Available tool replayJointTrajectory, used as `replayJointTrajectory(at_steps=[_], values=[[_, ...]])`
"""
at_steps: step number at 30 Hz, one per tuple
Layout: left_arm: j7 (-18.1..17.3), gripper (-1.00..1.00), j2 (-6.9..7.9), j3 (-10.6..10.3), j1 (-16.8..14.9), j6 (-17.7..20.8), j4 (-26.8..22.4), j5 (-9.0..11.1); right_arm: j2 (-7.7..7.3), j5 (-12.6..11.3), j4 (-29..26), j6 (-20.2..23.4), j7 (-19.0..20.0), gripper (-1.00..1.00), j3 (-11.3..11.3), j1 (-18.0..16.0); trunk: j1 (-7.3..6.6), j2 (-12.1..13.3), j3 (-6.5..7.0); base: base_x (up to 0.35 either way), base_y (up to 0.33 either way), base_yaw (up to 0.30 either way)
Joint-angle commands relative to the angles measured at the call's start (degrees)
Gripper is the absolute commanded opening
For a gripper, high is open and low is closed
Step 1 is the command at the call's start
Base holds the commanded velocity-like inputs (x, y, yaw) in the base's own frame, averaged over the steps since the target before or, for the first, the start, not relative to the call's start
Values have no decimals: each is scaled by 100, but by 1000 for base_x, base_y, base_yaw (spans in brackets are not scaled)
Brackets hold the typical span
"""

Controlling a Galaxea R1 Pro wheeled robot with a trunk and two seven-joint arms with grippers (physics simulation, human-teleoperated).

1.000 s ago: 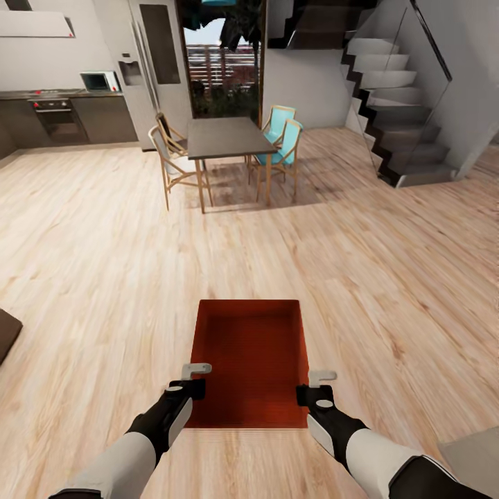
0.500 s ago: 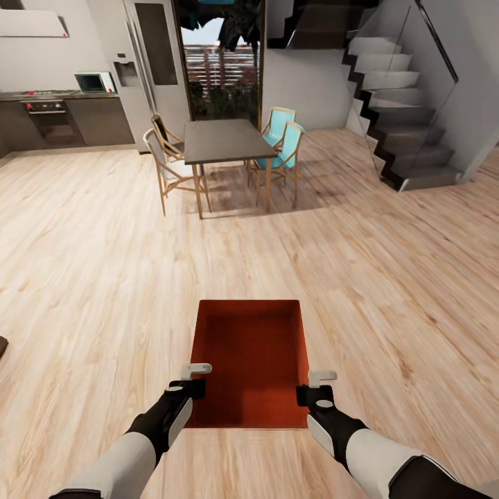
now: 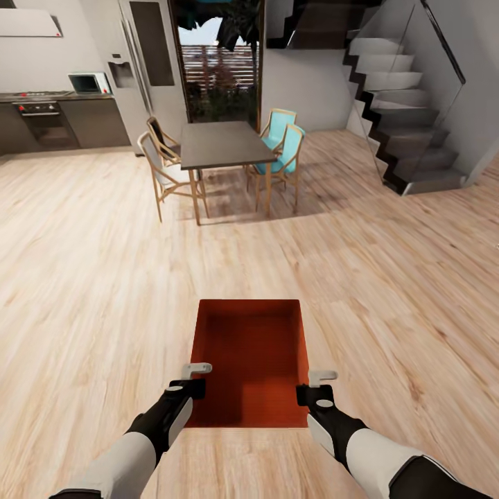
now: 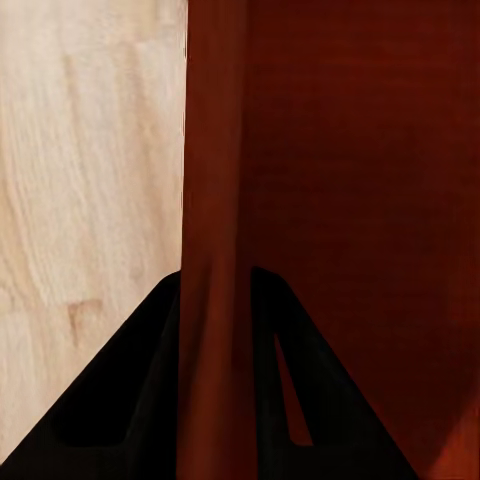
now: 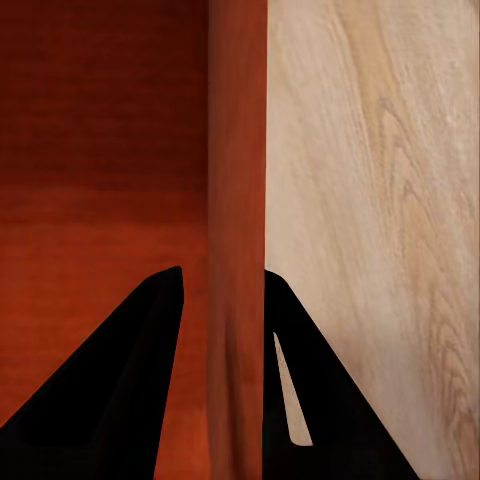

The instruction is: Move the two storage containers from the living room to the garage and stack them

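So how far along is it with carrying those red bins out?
One storage container is picked up: the left gripper and right gripper each clamp a side wall. It hangs over the light wood-plank floor near a dining table. Reaching the garage, fetching the second bin and stacking remain.

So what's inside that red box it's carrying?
Nothing that shows: the storage container looks empty, bare red bottom and walls. The left claw and right claw pinch its side walls. The floor beneath it is hidden.

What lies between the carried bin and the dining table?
In the head view, just bare wood-plank floor separates the bin from the dining table; nothing stands on that stretch.
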Motion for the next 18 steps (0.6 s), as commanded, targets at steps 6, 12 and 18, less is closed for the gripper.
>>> replayJointTrajectory(at_steps=[6,12,18], values=[[19,-100,70,36,-5,34,-354,33,-5,-89,230,-2,-5,-100,167,0,4,-5,-6,322,0,-217],[19,-100,70,36,-5,34,-355,33,2,-89,230,-2,-4,-100,169,0,4,-5,-6,322,0,-253],[19,-100,70,36,-5,34,-355,33,3,-89,230,-2,-4,-100,169,0,4,-5,-6,322,0,-254]])
